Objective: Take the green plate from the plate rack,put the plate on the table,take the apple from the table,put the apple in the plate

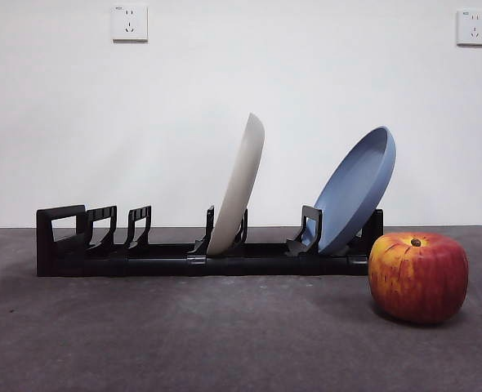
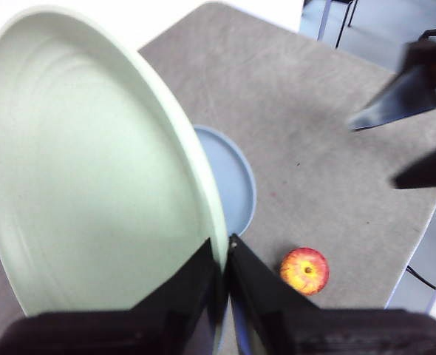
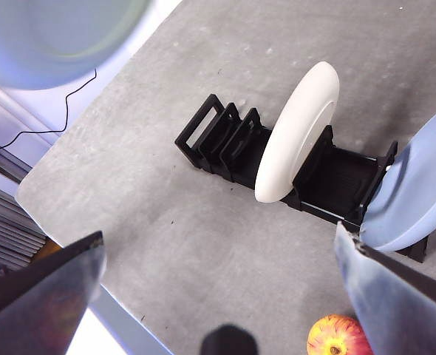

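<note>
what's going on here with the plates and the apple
The left gripper is shut on the rim of the green plate and holds it up in the air, out of the plate rack. The cream plate and blue plate stand in the rack. The apple sits on the table. The right gripper is open.

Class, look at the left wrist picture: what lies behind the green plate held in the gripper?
Behind the green plate, part of the blue plate shows. Its remainder and the rack are hidden. The apple sits uncovered beside it.
</note>
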Robot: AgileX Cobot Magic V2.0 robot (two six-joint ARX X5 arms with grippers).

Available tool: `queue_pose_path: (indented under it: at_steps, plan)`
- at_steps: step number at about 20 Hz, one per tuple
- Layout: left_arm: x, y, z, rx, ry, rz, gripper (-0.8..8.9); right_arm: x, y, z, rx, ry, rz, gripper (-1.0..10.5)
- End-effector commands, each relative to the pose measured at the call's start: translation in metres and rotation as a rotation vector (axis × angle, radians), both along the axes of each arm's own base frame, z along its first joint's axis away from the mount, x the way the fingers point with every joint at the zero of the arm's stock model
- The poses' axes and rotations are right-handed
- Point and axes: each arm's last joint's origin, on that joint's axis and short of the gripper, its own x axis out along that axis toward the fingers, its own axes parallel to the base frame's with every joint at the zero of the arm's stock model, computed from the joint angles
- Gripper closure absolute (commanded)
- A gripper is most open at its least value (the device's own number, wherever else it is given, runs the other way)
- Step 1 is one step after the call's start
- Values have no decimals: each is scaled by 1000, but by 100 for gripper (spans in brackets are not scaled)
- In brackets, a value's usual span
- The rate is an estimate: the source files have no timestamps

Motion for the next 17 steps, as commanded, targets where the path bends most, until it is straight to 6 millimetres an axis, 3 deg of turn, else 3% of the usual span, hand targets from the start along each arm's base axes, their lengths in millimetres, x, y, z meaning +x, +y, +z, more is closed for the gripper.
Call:
queue_pose_path:
  at_steps: [1, 5, 9, 13, 17]
  plan:
    - [-23, -4, 1, 36, -39, -37, 822, 0, 0, 1, 6, 0, -4, 415]
    - [-52, -12, -38, 185, 19, -26, 822, 0, 0, 1, 5, 5, -4, 415]
    - [-68, -18, -109, 366, 122, 94, 822, 0, 0, 1, 5, 5, -4, 415]
    - [-69, -35, -181, 508, 152, 206, 822, 0, 0, 1, 5, 8, -4, 415]
    - [-70, -49, -250, 507, 156, 193, 822, -1, 0, -1, 0, 24, -4, 415]
